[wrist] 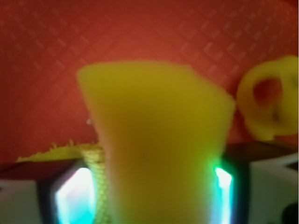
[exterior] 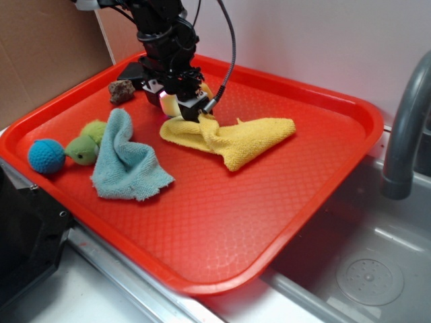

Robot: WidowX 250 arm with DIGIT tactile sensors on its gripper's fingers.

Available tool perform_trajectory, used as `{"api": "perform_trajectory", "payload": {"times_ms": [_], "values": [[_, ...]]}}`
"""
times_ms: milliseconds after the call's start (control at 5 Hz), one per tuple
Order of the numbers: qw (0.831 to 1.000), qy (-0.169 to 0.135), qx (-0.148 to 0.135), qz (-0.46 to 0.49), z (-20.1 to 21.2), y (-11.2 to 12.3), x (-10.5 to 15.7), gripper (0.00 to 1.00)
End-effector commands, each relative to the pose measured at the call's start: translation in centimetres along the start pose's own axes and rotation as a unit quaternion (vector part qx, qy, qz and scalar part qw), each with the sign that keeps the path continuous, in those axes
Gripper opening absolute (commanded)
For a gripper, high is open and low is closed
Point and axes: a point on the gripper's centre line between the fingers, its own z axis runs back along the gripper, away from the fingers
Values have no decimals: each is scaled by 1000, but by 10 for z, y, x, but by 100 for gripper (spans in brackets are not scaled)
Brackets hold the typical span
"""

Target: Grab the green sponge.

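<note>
Foam, pale yellow and rounded, the green sponge (wrist: 159,140) sits clenched in the tool (wrist: 149,196) over the red textured tray (exterior: 269,202).

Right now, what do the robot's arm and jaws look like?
The arm is black, boxy and jointed, with a grey cable looping down its side to the gripper. In the wrist view the jaws show white edges and panels glowing cyan-green.

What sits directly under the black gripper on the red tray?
The pale yellow foam sponge block sits between the fingers of the black gripper, over the red plastic tray. The yellow terry cloth's edge lies beside it. The sponge's underside is hidden.
</note>
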Motion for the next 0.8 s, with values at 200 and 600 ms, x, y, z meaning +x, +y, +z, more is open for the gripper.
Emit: {"api": "perform_trajectory", "payload": {"times_ms": [200, 600], "values": [[998, -65, 17, 15, 93, 5, -12, 0], [996, -92, -8, 14, 198, -18, -57, 0]]}}
